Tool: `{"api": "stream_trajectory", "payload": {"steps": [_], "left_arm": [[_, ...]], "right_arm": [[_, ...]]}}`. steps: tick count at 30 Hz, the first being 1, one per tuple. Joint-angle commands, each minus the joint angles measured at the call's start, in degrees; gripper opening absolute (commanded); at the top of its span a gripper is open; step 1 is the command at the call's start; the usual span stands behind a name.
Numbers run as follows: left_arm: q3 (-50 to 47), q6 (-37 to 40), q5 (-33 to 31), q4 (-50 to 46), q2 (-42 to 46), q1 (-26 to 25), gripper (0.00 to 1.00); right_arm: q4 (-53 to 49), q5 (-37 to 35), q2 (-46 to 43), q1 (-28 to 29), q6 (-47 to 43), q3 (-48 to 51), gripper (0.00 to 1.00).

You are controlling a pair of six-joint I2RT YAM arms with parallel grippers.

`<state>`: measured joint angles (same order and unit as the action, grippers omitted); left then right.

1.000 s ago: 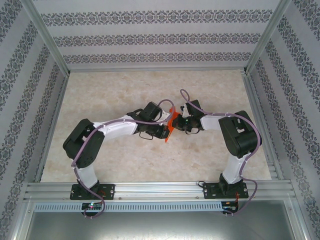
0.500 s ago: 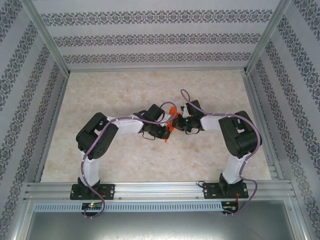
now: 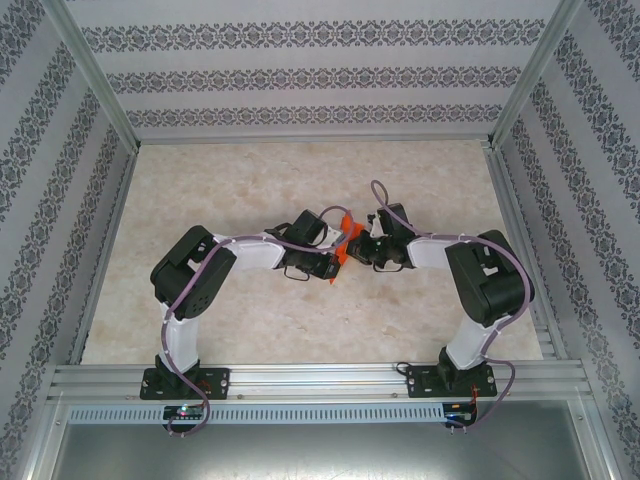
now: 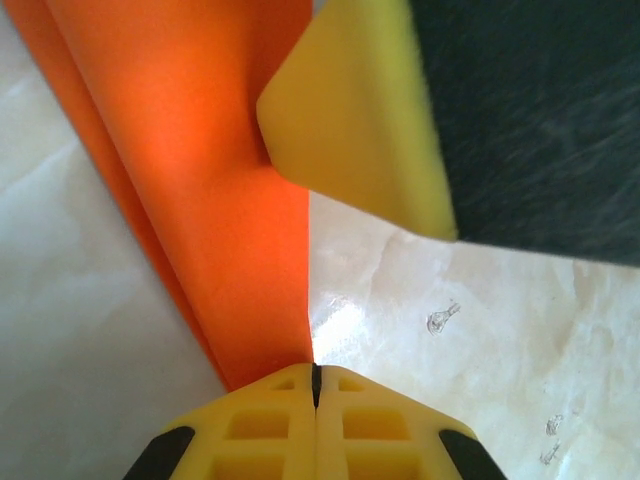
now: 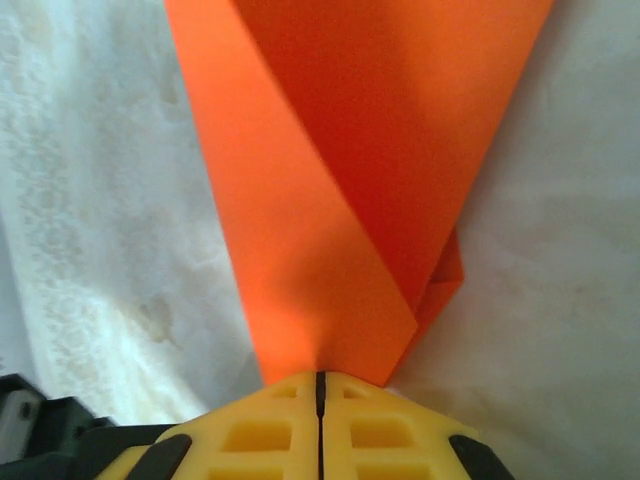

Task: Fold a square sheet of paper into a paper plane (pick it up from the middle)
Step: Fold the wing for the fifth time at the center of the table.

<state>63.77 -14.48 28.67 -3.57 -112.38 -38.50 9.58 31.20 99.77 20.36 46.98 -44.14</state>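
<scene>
1. Paper point(image 3: 343, 232), orange-red and folded into layers, rests on the middle of the table point(image 3: 250, 180), between the left gripper point(image 3: 334, 256) and the right gripper point(image 3: 360, 244), which face each other.
2. We see both pairs of fingers pressed together, each pinching an edge of the paper at its seam.
3. We judge that pulling the arms apart could tear the thin sheet at either pinch.
4. Pushing them together or twisting could buckle the layers and leave a stray crease.
5. The grippers work very near each other; a small misjudged move could knock their fingers together and shift the fold.
6. If one pinch lets go too soon, the paper could shift, slip out, or spring open.
</scene>
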Motion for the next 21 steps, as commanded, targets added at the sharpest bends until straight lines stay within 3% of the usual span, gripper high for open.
{"api": "stream_trajectory", "payload": {"steps": [1,8,21], "left_arm": [[-3.62,3.46,-4.51,-2.15,-1.36,1.27,0.0],[-6.48,4.76,-3.14,0.09,-0.46,1.67,0.0],[-8.39,5.43,-0.34,1.28,-0.21,2.29,0.0]], "right_arm": [[9.06,3.35,-2.45,-0.56,6.69,1.82,0.07],[22.41,5.46,1.11,0.47,16.35,3.21,0.07],[27.69,6.73,10.56,1.03,19.23,1.6,0.07]]}}
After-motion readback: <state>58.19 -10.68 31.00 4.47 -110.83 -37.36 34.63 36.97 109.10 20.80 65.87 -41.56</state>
